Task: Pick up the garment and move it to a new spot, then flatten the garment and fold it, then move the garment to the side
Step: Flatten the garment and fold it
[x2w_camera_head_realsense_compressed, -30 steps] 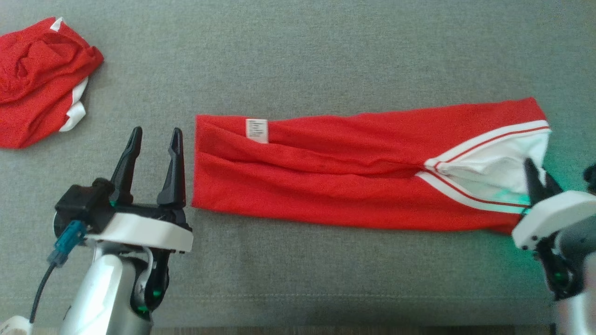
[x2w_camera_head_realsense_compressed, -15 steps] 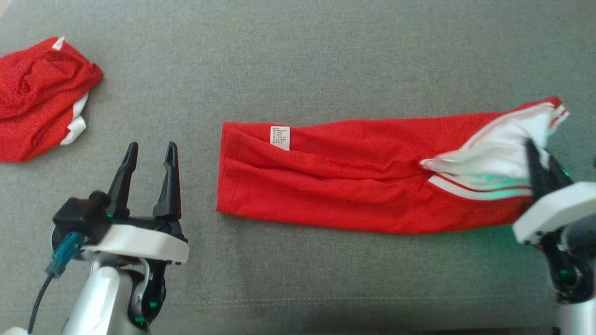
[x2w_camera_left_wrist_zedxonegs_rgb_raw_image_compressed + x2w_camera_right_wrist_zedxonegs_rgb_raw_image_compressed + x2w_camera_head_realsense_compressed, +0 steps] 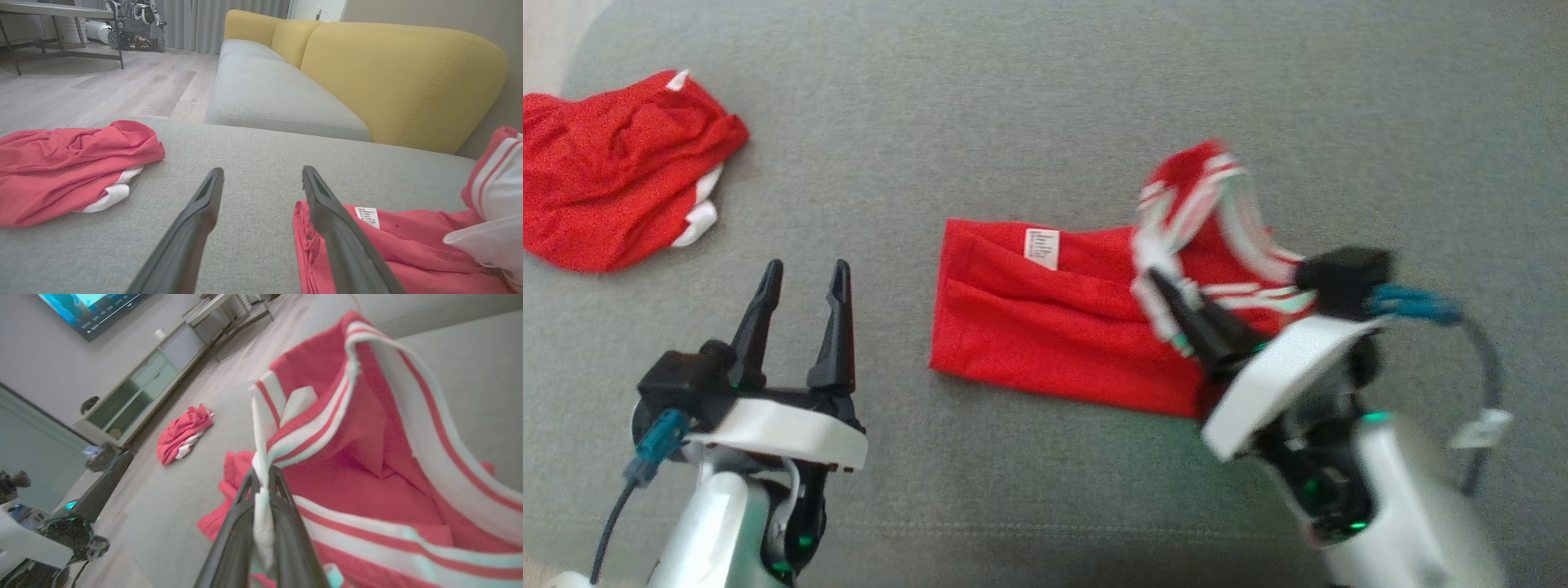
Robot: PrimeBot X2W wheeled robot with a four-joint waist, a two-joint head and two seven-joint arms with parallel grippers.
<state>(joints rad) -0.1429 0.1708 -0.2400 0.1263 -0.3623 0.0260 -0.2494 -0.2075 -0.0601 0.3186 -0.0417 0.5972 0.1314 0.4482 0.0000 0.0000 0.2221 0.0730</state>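
Note:
The garment [image 3: 1045,318] is red with a white care label and white-striped trim, and lies as a long folded band on the grey cushion [image 3: 1045,106]. My right gripper [image 3: 1168,298] is shut on its white-striped end, held raised and doubled back over the band's middle. In the right wrist view the trim [image 3: 261,465] is pinched between the closed fingers of the right gripper [image 3: 261,477]. My left gripper [image 3: 805,273] stands open with nothing in it, just left of the garment's left edge [image 3: 310,228]. The left wrist view shows the left gripper [image 3: 261,175] low over the cushion.
A second red garment [image 3: 613,196] lies crumpled at the cushion's far left [image 3: 69,163]. Yellow sofa backrests [image 3: 388,81] rise behind the cushion. The wooden floor [image 3: 102,81] lies beyond the left edge, and a low cabinet [image 3: 135,384] stands across the room.
My right gripper has lifted the striped end and swung it left over the garment, doubling it back. The left gripper has stayed open in place. The head camera has shifted a little.

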